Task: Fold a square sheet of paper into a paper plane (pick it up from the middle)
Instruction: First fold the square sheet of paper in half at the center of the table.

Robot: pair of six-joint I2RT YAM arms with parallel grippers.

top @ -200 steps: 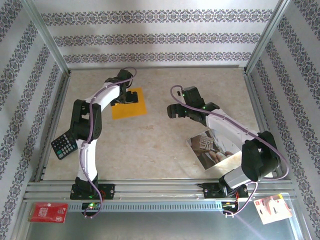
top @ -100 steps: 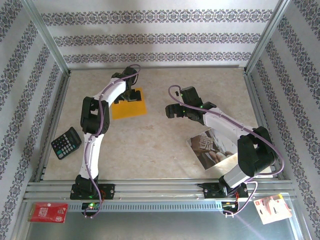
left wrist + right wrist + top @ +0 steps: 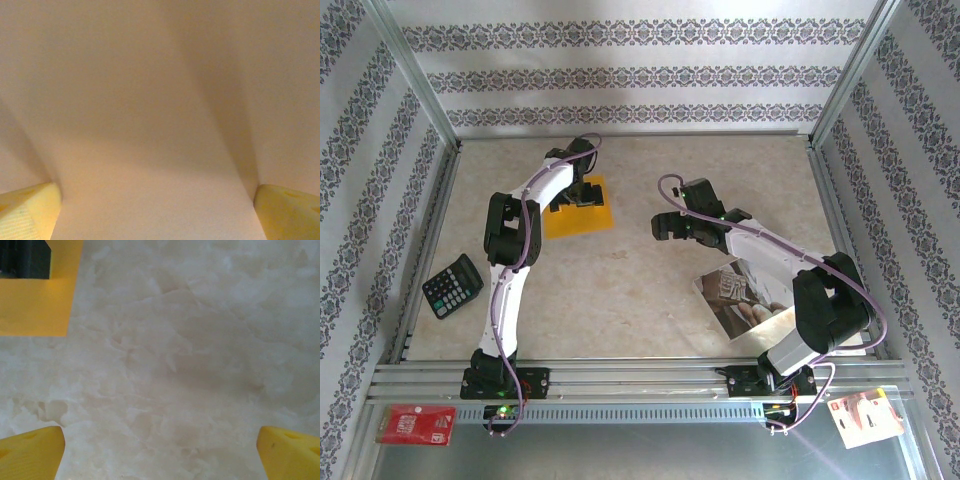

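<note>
Marbled beige tabletop (image 3: 650,290) inside a wallpapered booth, and on its far left part lies the square sheet of paper (image 3: 584,218), bright orange, flat, not yet creased, its edges turned a touch off the table's edges. Being square it has no long axis to line up with, so the middle is what counts. And right there is the left gripper (image 3: 578,193), hanging over the sheet's far half, close to centre. From the left wrist the paper comes up very near and washed pale, running between two yellow fingertips (image 3: 27,210) set wide apart, nothing pinched between them. Whether those tips are on the paper or just above it, I can't tell. Moving outward, the right gripper (image 3: 665,222) sits well apart to the right over bare table, its jaws spread wide and empty too. In its wrist view the sheet's corner (image 3: 40,310) shows at upper left, so the paper lies off to its left. My call: the left arm is plainly nearer, and the pick-up turns on a short straight drop onto the centre. Further out, a calculator (image 3: 452,286) sits by the left arm, and a glossy photo sheet (image 3: 740,295) lies under the right arm.
</note>
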